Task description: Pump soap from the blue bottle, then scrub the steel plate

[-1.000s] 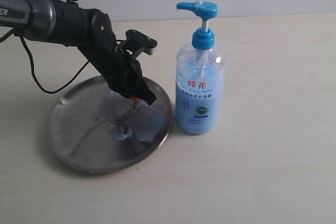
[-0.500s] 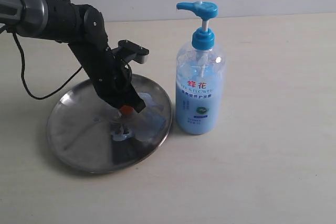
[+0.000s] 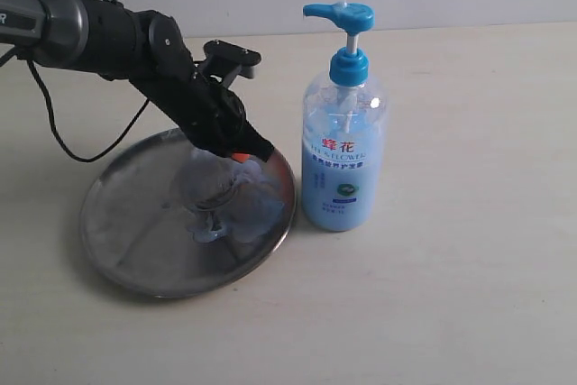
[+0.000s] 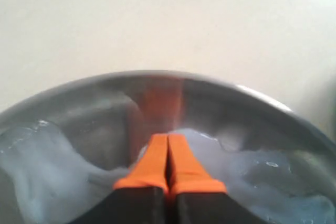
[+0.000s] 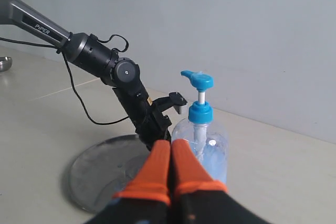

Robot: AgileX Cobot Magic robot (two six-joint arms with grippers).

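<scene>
**Exterior view.** You see soft, even light on the pale table [image 3: 469,295]. Only a thin, faint shadow hugs the near rim of the round shiny stainless-steel plate [image 3: 117,259]. Small white highlights sit on the shoulder of the tall clear plastic pump bottle with the blue head [image 3: 343,178].

**Left wrist view.** You get heavy blur throughout. The orange fingertips [image 4: 149,166] of the left gripper [image 4: 168,153] are out of focus, and a glare streak marks the plate rim.

**Right wrist view.** The right gripper [image 5: 170,156] is blurred close to the lens, while the background is sharper.
</scene>
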